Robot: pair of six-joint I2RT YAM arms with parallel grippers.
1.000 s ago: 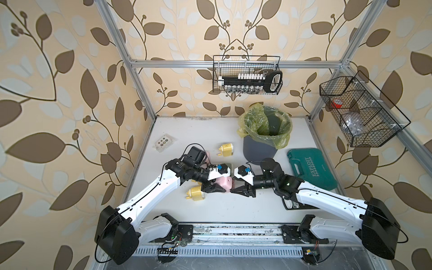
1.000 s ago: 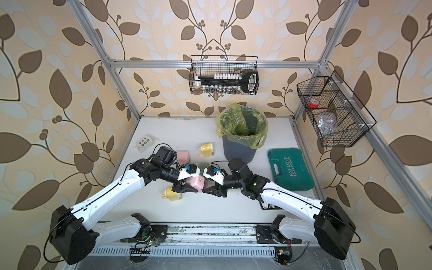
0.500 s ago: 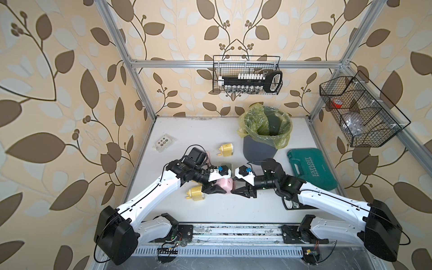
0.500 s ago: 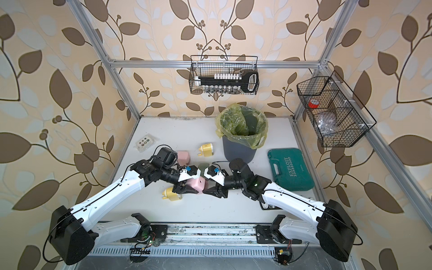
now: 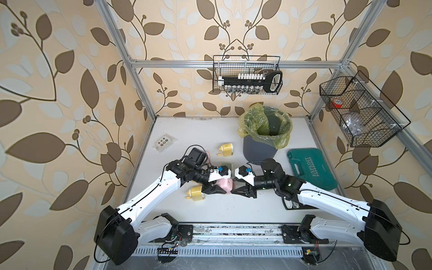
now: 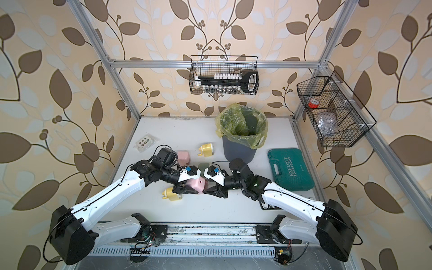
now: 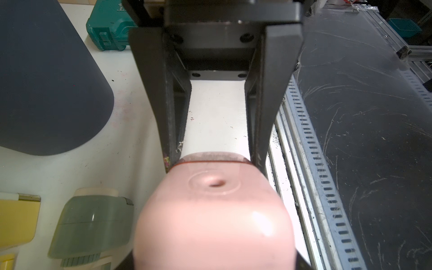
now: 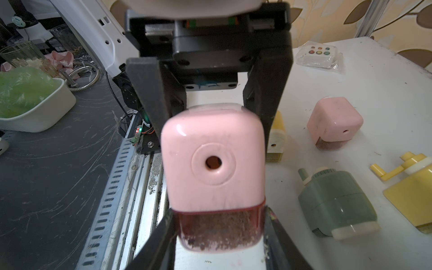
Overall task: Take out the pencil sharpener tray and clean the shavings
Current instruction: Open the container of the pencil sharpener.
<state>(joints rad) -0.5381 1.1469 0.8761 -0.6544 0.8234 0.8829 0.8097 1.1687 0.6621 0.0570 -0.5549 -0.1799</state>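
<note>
Tray (image 8: 219, 244) of translucent reddish plastic sits in base of pink cube-shaped pencil sharpener (image 8: 212, 163), held over white worktop (image 5: 210, 131) near front edge. Left end effector (image 8: 212, 131) clamps pink body on both sides. Right end effector (image 7: 214, 161) faces it, narrow, fingers (image 7: 271, 93) pressed on tray's two sides. Brown speckled shavings (image 8: 217, 222) lie inside tray. Grey bin with yellow-green bag (image 5: 259, 149) stands farther back.

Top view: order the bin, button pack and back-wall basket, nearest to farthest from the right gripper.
1. Bin, just behind the right gripper.
2. Button pack, off to the rear left.
3. Basket, hung high at the back.
</note>
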